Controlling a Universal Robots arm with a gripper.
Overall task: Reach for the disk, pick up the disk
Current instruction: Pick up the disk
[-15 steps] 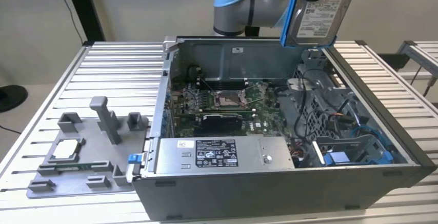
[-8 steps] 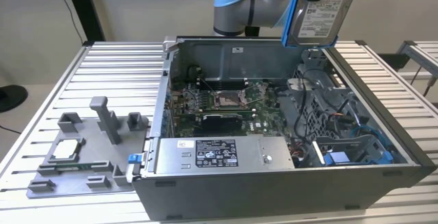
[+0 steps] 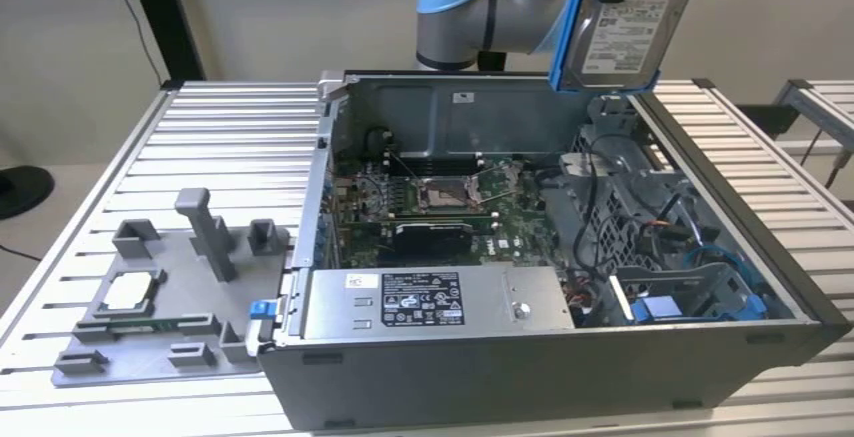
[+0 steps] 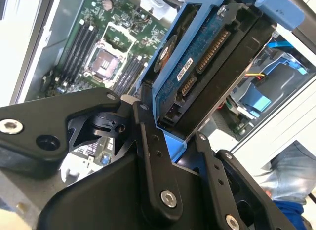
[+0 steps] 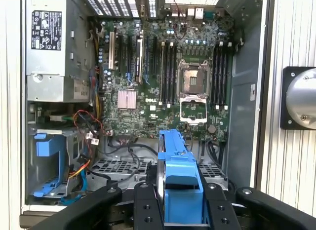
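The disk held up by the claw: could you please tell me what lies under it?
Under the disk lies the open case, with motherboard and cables showing. The disk hides part of the bay below it.

**What the things were made of**

The disk (image 3: 630,19) was dull grey metal with a white paper label, in a smooth blue plastic frame. The hand (image 4: 173,156) was matt black metal with shiny screws. The computer case (image 3: 534,377) was grey metal. The desk (image 3: 227,127) was ribbed, pale metal. The tray (image 3: 147,307) was matt grey plastic.
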